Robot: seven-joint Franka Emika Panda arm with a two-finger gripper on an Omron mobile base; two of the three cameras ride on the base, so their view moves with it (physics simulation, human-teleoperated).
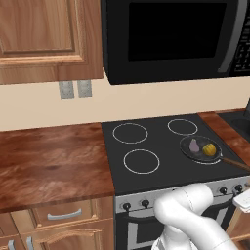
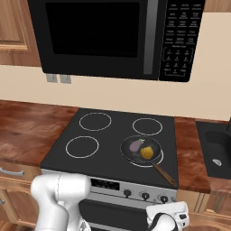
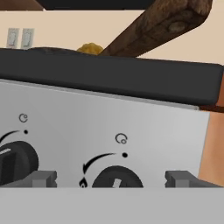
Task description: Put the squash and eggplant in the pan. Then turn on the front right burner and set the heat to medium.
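Squash: you have the small round yellow-olive squash [image 2: 146,153] lying in the round shallow dark grey frying pan [image 2: 128,154], on the right side, touching or just beside the small glossy purple eggplant [image 2: 135,145] to its left.

Pan: it sits over the thin white ring of the front right burner [image 2: 157,161] on the black glass cooktop [image 2: 113,140]; its thin brown handle [image 2: 164,174] points toward the near right corner.

Gripper: your white two-finger gripper [image 3: 110,179] sits low in front of the stove, jaws wide apart with nothing between them, flanking a black control knob [image 3: 117,178] on the grey stove front [image 3: 153,135]. You cannot tell whether the fingers [image 3: 43,179] touch the panel.

Obscured: in the hand view the knob is cut off at the bottom, a second knob [image 3: 15,162] is clipped at the left edge, and the squash shows as a yellow sliver above the stove's edge.

Surroundings: reddish wooden counters [image 1: 49,161] lie either side of the stove, a black microwave [image 2: 113,36] hangs above, wooden cabinets [image 1: 44,34] to the left, a dark sink [image 2: 216,144] to the right.
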